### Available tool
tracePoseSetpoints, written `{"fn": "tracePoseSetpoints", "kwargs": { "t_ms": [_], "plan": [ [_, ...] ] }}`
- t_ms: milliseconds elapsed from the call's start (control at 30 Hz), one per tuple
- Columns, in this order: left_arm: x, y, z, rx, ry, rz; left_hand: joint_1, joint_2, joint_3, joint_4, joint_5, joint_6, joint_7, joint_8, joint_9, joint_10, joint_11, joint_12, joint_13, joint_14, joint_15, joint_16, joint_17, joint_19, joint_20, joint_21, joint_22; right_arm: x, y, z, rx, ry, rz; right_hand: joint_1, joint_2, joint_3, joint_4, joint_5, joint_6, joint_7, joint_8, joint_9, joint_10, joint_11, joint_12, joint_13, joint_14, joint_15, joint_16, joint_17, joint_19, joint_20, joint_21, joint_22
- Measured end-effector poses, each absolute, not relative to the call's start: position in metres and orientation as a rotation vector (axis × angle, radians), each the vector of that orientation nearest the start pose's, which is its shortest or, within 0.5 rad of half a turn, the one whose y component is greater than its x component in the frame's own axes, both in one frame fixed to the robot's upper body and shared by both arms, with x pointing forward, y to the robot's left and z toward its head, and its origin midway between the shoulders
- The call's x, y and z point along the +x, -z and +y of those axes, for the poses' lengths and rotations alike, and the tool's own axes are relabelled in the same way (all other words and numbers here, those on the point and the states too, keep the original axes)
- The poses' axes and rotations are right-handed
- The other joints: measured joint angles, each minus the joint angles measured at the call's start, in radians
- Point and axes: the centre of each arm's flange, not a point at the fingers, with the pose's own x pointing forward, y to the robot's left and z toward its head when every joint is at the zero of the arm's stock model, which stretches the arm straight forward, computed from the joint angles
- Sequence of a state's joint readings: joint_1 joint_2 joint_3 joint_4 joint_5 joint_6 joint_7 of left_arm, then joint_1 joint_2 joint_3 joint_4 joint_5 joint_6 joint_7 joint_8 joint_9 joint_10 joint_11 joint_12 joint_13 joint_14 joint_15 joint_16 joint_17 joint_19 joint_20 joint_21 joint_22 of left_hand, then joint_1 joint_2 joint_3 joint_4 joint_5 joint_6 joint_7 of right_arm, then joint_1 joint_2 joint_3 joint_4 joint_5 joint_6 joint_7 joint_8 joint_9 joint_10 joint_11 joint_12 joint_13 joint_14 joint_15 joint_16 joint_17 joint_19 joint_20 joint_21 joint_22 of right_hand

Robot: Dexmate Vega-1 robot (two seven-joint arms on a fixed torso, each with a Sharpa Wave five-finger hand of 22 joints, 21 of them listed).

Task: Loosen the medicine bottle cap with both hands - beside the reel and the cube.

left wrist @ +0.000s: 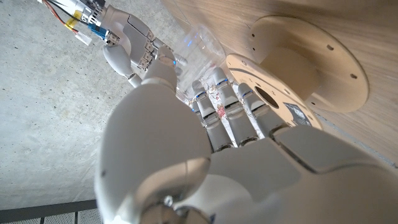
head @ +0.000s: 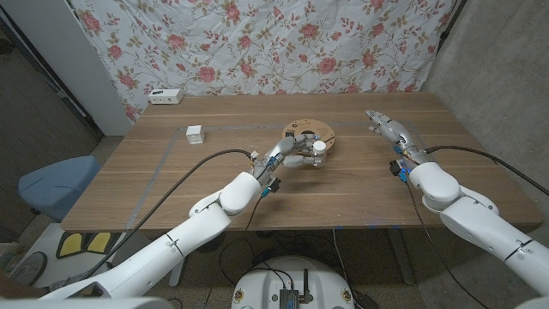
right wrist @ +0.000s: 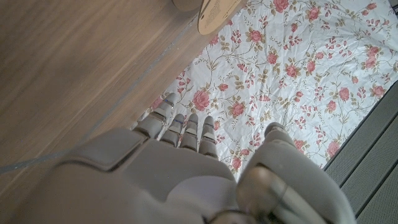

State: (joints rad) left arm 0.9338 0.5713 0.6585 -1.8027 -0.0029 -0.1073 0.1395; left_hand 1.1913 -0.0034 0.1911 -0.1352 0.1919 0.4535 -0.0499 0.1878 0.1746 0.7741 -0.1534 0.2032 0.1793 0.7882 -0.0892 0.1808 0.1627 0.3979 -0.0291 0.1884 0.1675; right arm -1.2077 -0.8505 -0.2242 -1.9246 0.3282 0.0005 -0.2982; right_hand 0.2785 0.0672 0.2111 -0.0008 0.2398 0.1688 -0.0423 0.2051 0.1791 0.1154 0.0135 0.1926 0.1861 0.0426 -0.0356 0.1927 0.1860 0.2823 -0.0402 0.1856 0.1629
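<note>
The medicine bottle [head: 317,154], clear with a white cap [head: 318,147], stands just in front of the round wooden reel [head: 316,135] at mid-table. My left hand [head: 296,153] wraps its fingers around the bottle's body. In the left wrist view those fingers [left wrist: 217,112] close on the clear bottle [left wrist: 200,46], with the reel [left wrist: 305,68] right beside it. My right hand [head: 388,129] hovers at the far right with its fingers spread, well apart from the bottle and holding nothing; it appears again as my right hand [left wrist: 127,43]. The white cube [head: 195,135] sits to the left.
A white box [head: 165,96] lies at the table's back left corner. A floral cloth [head: 283,43] hangs behind the table. A blue chair [head: 51,184] stands off the left edge. In the right wrist view my right hand [right wrist: 180,162] faces the reel's edge [right wrist: 214,12].
</note>
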Motion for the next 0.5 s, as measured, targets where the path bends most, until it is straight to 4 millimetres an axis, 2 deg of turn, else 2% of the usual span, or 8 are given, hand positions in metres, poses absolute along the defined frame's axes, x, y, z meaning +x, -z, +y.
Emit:
{"fn": "tracePoseSetpoints", "kwargs": {
  "t_ms": [67, 233, 500],
  "plan": [
    [0.546, 0.047, 0.089, 0.596, 0.434, -0.768, 0.000, 0.000, 0.000, 0.000, 0.000, 0.000, 0.000, 0.000, 0.000, 0.000, 0.000, 0.000, 0.000, 0.000, 0.000, 0.000, 0.000, 0.000, 0.000, 0.000, 0.000, 0.535, 0.022, -0.304, -0.473, -0.004, -0.589, 0.008, -0.003, 0.002, -0.007, 0.000, 0.017, 0.003, 0.004, 0.000, 0.001, 0.007, 0.000, 0.000, 0.000, 0.000, 0.000, -0.001, 0.000, 0.000, 0.000, 0.000],
    [0.549, 0.045, 0.092, 0.597, 0.433, -0.772, 0.000, 0.000, 0.000, 0.000, 0.000, 0.000, 0.000, 0.000, 0.000, 0.002, -0.002, 0.000, 0.000, 0.000, 0.000, 0.000, 0.000, 0.000, 0.000, 0.000, 0.000, 0.528, 0.018, -0.297, -0.505, 0.003, -0.586, 0.023, -0.009, 0.003, -0.024, 0.000, 0.032, 0.010, 0.006, 0.005, 0.008, 0.003, 0.000, 0.003, 0.000, 0.000, 0.000, -0.005, 0.000, 0.000, 0.000, 0.000],
    [0.556, 0.041, 0.094, 0.592, 0.427, -0.784, -0.007, 0.007, 0.000, 0.000, 0.000, 0.000, 0.000, 0.000, 0.000, 0.002, -0.001, 0.000, 0.000, 0.006, -0.002, 0.000, 0.000, -0.004, -0.003, 0.000, 0.000, 0.519, 0.011, -0.287, -0.550, 0.011, -0.584, 0.045, 0.004, 0.012, -0.042, -0.008, 0.040, 0.012, 0.006, 0.005, 0.008, 0.003, 0.000, 0.003, 0.000, 0.000, 0.000, -0.005, 0.000, 0.000, 0.000, 0.003]
  ]
}}
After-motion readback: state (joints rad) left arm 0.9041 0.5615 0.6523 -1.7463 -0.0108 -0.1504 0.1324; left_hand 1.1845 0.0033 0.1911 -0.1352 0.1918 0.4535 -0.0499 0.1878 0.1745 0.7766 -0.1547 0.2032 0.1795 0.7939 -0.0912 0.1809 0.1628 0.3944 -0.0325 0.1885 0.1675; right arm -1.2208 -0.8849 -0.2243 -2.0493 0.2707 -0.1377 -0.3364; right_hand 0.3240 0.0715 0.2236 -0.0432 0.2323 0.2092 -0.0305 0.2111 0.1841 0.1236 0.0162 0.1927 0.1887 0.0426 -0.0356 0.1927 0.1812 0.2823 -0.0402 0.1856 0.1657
